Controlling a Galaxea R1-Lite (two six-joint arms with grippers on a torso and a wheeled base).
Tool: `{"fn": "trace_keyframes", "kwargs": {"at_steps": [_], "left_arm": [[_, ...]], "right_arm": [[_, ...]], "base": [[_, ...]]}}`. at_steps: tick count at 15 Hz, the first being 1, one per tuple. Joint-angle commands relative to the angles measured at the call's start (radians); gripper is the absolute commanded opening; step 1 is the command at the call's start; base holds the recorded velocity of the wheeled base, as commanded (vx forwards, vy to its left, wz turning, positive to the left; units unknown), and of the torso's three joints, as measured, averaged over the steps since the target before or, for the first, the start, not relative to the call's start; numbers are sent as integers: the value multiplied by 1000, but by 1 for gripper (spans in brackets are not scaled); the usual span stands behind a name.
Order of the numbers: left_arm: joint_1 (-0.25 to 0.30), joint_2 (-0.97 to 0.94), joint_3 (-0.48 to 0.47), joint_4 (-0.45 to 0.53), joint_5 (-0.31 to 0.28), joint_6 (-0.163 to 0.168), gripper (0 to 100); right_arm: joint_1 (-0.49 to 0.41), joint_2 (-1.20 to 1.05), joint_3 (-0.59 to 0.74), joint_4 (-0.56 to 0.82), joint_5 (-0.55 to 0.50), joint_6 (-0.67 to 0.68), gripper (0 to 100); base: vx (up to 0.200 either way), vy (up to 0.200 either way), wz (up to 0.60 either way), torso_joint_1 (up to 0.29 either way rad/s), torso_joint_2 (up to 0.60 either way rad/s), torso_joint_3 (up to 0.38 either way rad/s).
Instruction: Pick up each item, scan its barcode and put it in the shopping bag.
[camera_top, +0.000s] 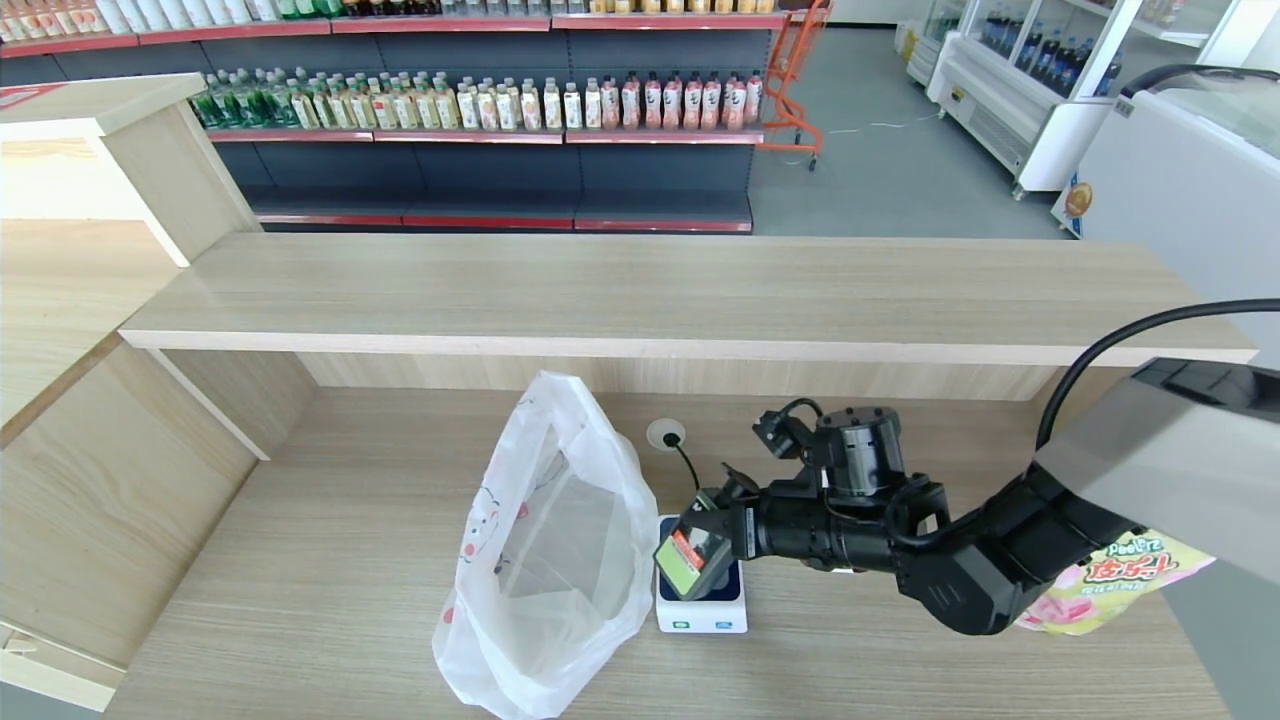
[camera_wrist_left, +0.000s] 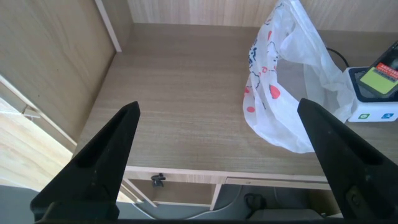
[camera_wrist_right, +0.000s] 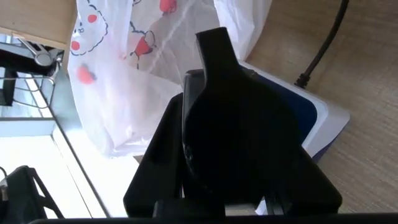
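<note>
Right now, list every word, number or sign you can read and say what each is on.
Nothing can be read.
Pink packet: big print, slightly tilted and half hidden, unreadable.
Green-labelled item in the right gripper: label too small.
Scanner: front marks too small.
Shopping bag: red cartoon prints, no readable words.
Shelf bottles: labels too small.

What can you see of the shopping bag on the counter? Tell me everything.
The shopping bag is thin, translucent white plastic with red and dark cartoon prints on one side. It stands upright and crumpled on the wooden counter, its mouth open upward and nothing visible inside. Its lower side meets the white scanner box, seemingly touching it.
</note>
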Motion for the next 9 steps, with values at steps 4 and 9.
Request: {"fn": "trace_keyframes", "kwargs": {"at_steps": [4, 9], "left_arm": [[0, 0, 0, 0, 0, 0, 100], [0, 0, 0, 0, 0, 0, 100]], "right_arm": [[-7, -155, 55, 27, 2, 7, 0], [-76, -494, 234, 139, 7, -81, 0]], "base": [[0, 0, 0, 0, 0, 0], [0, 0, 0, 0, 0, 0]]}}
